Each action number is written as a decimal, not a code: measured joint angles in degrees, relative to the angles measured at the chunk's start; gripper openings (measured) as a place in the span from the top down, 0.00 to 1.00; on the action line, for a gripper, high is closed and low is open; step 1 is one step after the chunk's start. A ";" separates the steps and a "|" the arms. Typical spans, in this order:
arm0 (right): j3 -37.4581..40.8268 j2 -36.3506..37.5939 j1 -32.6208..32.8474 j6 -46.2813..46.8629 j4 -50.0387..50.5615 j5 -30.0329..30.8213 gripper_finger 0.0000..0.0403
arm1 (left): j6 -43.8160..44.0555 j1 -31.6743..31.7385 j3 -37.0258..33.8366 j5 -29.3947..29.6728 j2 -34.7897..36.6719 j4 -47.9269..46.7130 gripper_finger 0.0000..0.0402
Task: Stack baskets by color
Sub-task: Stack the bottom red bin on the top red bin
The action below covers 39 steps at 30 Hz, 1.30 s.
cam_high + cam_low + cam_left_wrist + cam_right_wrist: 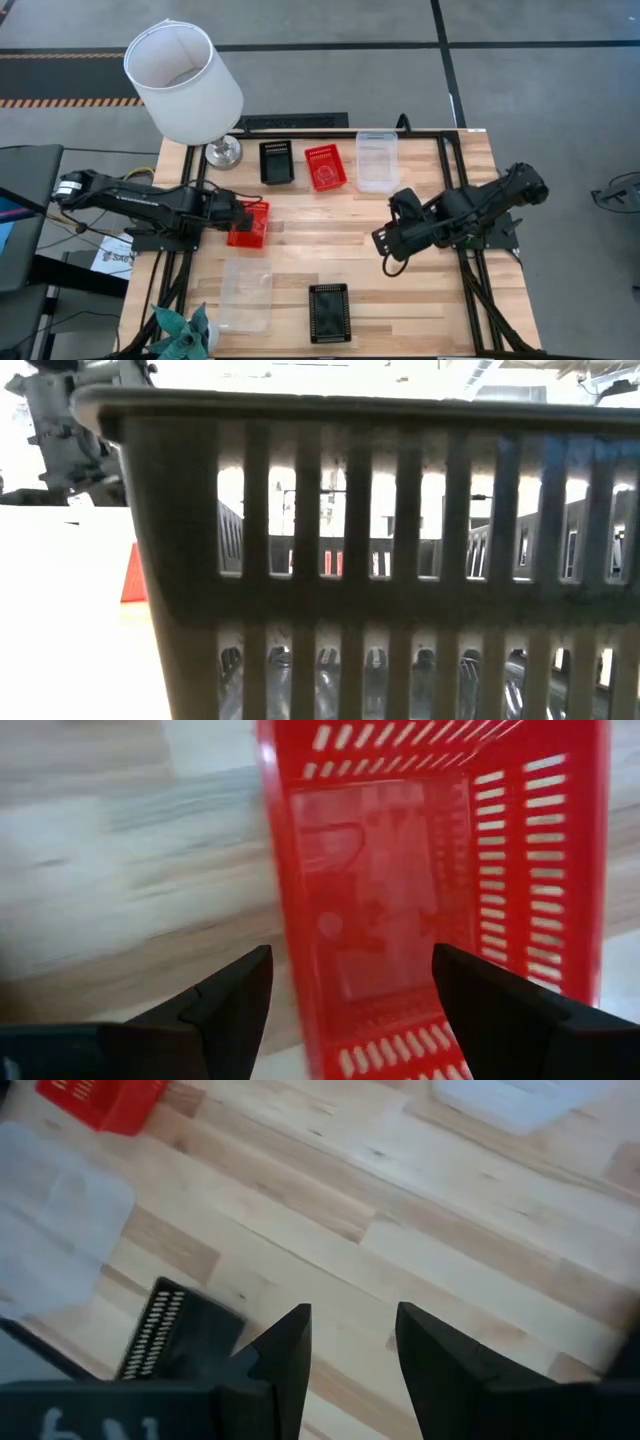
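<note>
Three baskets stand in a row at the table's far side: a black basket (276,162), a red basket (325,166) and a clear basket (377,160). Another red basket (248,224) sits left of centre. My left gripper (350,980) is open just above it, one finger outside its long wall (280,920) and one over its inside. A second clear basket (245,293) and a second black basket (329,312) rest near the front edge. My right gripper (383,243) hangs open over bare wood right of centre, holding nothing (352,1330).
A white lampshade (185,75) on a metal foot (223,152) stands at the far left corner. Something green (185,335) sits at the near left corner. The near black basket (400,560) fills the low view. Bare wood (330,235) lies mid-table.
</note>
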<state>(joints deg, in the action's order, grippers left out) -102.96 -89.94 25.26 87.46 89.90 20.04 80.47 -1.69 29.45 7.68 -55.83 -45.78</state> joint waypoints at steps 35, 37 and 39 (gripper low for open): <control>12.43 -9.22 -0.09 22.82 -13.41 -1.10 0.64 | -9.43 8.47 16.89 -33.81 -33.57 67.22 0.38; 15.02 -7.89 0.84 24.83 -14.95 -1.25 0.64 | -10.01 9.67 17.40 -32.97 -30.72 61.20 0.38; 17.99 -6.95 0.92 25.92 -18.56 -1.19 0.64 | -11.07 11.06 17.34 -32.63 -27.53 54.80 0.38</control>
<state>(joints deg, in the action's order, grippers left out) -84.97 -96.89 26.17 113.38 71.33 18.85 69.40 9.37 46.80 -24.95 -83.36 9.02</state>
